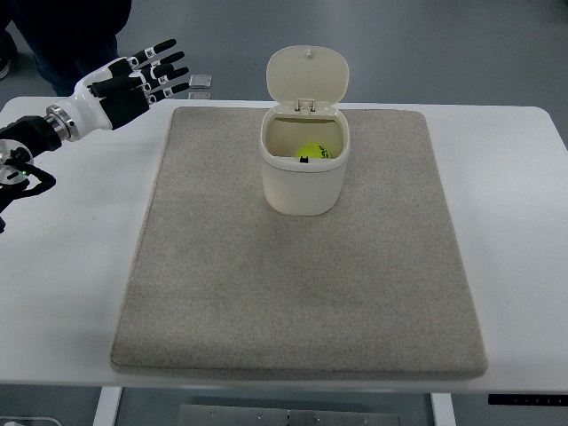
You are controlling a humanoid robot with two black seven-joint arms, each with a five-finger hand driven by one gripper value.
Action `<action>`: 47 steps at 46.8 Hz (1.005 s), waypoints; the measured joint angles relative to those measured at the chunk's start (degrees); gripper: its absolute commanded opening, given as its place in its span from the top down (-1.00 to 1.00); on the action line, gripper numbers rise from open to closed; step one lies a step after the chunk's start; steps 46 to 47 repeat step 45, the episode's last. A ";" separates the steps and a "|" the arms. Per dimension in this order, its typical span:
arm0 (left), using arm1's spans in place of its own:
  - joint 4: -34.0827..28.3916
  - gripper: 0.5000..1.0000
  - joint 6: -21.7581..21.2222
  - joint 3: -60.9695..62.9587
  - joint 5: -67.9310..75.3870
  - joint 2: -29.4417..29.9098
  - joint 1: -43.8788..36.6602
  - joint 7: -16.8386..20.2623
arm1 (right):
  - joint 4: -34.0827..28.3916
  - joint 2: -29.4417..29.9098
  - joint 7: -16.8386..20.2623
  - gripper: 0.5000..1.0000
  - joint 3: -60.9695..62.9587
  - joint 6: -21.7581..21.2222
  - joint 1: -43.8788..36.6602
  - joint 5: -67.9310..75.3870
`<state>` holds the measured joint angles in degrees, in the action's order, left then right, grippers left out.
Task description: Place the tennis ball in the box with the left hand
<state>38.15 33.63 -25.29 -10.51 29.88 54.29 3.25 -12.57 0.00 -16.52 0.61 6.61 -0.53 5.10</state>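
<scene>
A white table (80, 293) is filling most of the frame, and a grey mat (293, 293) is lying across its middle. On the upper part of the mat, just above centre frame, a cream box (300, 182) is standing upright with its hinged lid (308, 75) tipped back and open toward the top of the frame. The yellow-green ball (315, 152) is sitting inside the box, low against the far-right inner wall, with a dark mark showing on its right side.

The left hand (138, 80) is hanging in the upper left of the frame, over the table's far-left corner and well apart from the box. Its arm is coming in from the left edge, black at the forearm and white at the wrist. The fingers (164, 60) are spreading out straight toward the right, fanned apart and holding nothing.

Just right of the fingertips, near the table's top edge, two small flat squares (197, 86) are lying on the floor. In the top left corner a person's dark trouser legs (71, 31) are showing above the table.
</scene>
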 measured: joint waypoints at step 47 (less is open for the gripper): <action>0.61 -0.98 0.21 -0.03 -1.50 0.00 -1.74 0.01 | -0.05 0.00 0.00 -0.75 0.11 0.00 0.00 0.21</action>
